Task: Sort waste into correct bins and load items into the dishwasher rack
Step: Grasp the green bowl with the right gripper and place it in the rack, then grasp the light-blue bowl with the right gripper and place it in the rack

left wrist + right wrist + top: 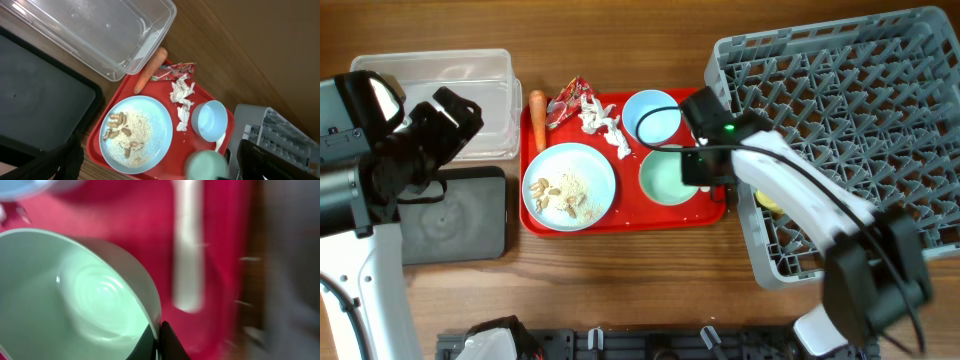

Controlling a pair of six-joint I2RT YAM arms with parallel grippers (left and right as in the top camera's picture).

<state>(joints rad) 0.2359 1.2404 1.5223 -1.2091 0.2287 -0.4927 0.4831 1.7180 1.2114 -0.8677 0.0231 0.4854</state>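
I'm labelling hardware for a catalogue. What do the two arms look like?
The left arm and right arm each have white links and bulky black joints. A thin black cable runs along the right arm's white link, and a small green light glows near its wrist. No markings are readable.

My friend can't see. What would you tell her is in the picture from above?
The right gripper grips the rim of a pale green bowl on a red tray, beside a crumb-covered plate; a grey rack sits to its right.
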